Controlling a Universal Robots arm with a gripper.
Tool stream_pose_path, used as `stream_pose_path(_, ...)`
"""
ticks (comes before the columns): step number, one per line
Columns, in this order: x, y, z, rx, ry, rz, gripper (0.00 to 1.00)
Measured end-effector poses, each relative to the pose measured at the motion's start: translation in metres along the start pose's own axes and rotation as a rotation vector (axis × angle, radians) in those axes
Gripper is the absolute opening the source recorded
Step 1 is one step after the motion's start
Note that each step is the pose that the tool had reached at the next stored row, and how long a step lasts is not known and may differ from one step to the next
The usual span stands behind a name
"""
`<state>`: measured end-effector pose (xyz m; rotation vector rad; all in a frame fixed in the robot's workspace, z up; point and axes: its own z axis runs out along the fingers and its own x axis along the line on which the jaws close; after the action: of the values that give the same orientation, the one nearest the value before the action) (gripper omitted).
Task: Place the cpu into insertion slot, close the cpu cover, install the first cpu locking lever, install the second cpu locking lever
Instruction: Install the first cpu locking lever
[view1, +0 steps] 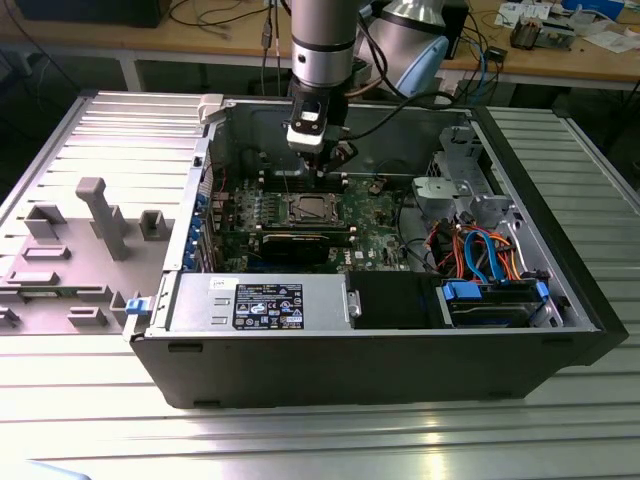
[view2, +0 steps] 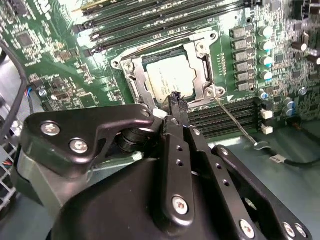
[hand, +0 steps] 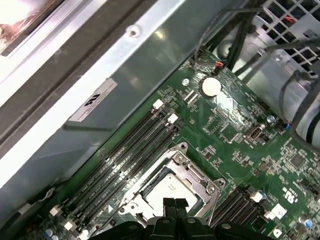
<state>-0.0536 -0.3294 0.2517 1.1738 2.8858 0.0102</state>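
The cpu lies silver-grey in the insertion slot on the green board. The silver cpu cover lies flat around it, its cut-out showing the chip. One thin wire locking lever sticks out from the socket's corner across the nearby memory slots, its hooked end free. Another wire lever runs along the socket's far edge. My gripper hovers just over the socket's edge, shut with nothing in it.
Long black memory slots flank the socket on both sides. The case wall rises close behind. A drive cage with coloured cables fills the exterior view's right, and a labelled power supply sits in front.
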Motion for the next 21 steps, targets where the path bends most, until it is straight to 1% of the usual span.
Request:
stream_pose_path(2,0.0,0.0,0.0,-0.0017,0.0013,-0.078,0.11)
stream_pose_path(4,0.0,0.0,0.0,-0.0024,0.0017,-0.108,0.11)
stream_pose_path(6,0.0,0.0,0.0,-0.0037,0.0027,-0.166,0.11)
stream_pose_path(9,0.0,0.0,0.0,-0.0052,0.0037,-0.236,0.11)
stream_pose_path(11,0.0,0.0,0.0,-0.0064,0.0047,-0.295,0.11)
stream_pose_path(13,0.0,0.0,0.0001,-0.007,0.0051,-0.32,0.11)
stream_pose_path(17,0.0,0.0,0.0001,-0.009,0.0066,-0.413,0.11)
stream_pose_path(19,0.0,0.0,0.0001,-0.0094,0.0071,-0.437,0.11)
stream_pose_path(20,0.0,0.0001,0.0,-0.0086,0.0089,-0.446,0.11)
stream_pose_path(21,0.0,0.0,-0.001,-0.0057,0.0135,-0.449,0.11)
